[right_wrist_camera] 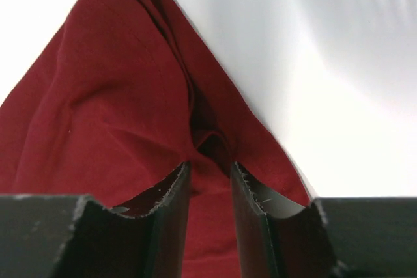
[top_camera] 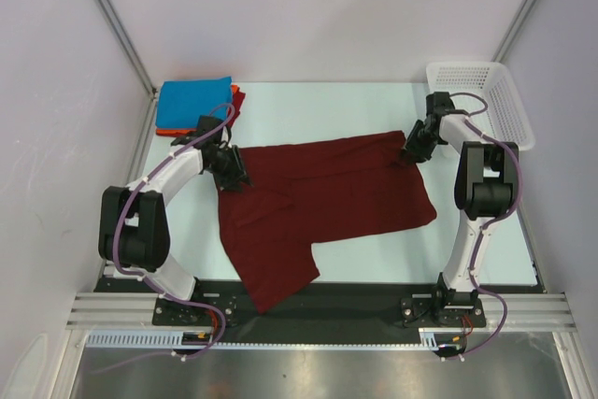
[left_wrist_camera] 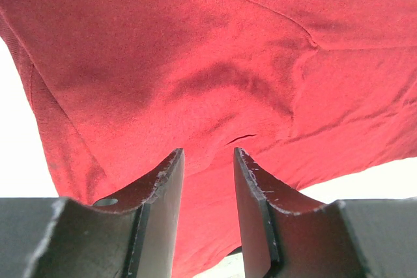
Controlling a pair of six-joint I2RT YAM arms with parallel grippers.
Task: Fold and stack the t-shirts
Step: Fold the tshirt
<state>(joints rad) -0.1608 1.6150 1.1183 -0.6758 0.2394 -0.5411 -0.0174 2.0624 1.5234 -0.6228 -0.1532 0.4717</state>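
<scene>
The dark maroon t-shirt point(top_camera: 327, 198) lies spread across the middle of the table, one part hanging toward the front edge. My left gripper point(top_camera: 229, 167) sits over its left edge. In the left wrist view that gripper point(left_wrist_camera: 208, 152) has its jaws apart, and the flat shirt point(left_wrist_camera: 195, 63) shows through the gap. My right gripper point(top_camera: 414, 147) is at the shirt's far right corner. In the right wrist view that gripper point(right_wrist_camera: 210, 165) also has its jaws apart, with a bunched fold of the shirt point(right_wrist_camera: 111, 115) at its tips. A folded blue t-shirt point(top_camera: 194, 102) lies on an orange-red one point(top_camera: 168, 130) at the back left.
A white mesh basket point(top_camera: 481, 100) stands at the back right, just behind the right arm. Grey walls close in the table on the left, right and back. The black rail holding the arm bases runs along the front edge.
</scene>
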